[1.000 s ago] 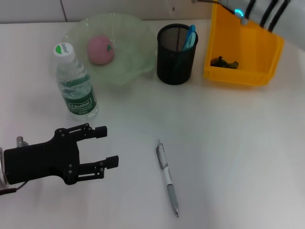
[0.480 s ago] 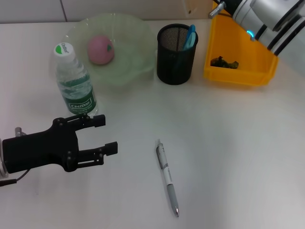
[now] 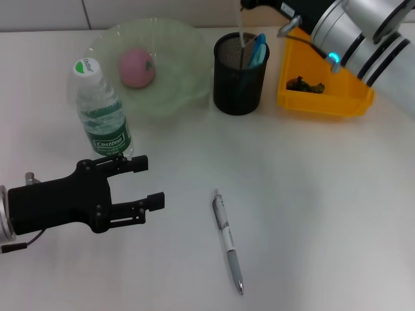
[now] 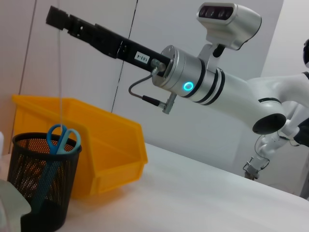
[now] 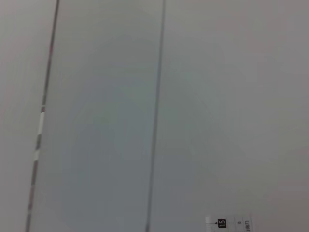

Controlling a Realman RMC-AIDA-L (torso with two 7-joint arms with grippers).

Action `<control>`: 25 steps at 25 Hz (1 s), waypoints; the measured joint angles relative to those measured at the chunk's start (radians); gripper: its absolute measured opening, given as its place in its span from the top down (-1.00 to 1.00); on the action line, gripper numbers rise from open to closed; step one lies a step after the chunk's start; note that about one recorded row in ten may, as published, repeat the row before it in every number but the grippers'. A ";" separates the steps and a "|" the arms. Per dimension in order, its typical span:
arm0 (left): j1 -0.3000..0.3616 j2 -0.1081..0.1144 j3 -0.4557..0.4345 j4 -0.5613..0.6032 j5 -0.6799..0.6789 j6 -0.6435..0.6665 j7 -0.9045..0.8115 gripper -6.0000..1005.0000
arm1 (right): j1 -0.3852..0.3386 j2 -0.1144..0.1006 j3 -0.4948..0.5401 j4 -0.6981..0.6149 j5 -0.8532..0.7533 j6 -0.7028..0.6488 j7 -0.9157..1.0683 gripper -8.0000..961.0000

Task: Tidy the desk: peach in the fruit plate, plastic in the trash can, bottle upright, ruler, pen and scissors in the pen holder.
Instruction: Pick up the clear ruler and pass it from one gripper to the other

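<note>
Ruler (image 4: pixel 60 72): hung upright over holder (image 3: pixel 240 74) near worktop's far edge, lined up for insertion.
R gripper (image 4: pixel 59 19): fingers pinched on ruler top.
L gripper (image 3: pixel 146 182): fingers spread, nothing held, near edge.
Pen (image 3: pixel 228 241): not yet stowed.

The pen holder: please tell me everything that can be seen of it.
The pen holder is a round cup of black wire mesh, upright on the white table between the green fruit plate and the yellow bin. Blue-handled scissors stand inside, handles up. A thin clear ruler hangs from the right gripper above, its lower end reaching into the cup.
</note>
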 joint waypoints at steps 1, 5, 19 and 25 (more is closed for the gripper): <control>0.000 0.000 0.000 0.000 0.000 0.000 0.000 -0.59 | 0.000 0.000 0.000 0.000 0.000 0.000 0.000 0.17; 0.003 0.000 0.000 0.000 0.000 0.003 0.001 -0.59 | 0.008 0.000 -0.051 0.003 0.002 0.008 0.008 0.17; 0.001 -0.002 0.005 -0.024 0.001 0.002 0.009 -0.59 | 0.013 -0.001 -0.063 0.006 -0.005 0.081 0.007 0.17; 0.000 -0.002 0.006 -0.025 0.001 0.002 0.004 -0.59 | 0.015 -0.001 -0.077 0.007 -0.005 0.089 0.007 0.17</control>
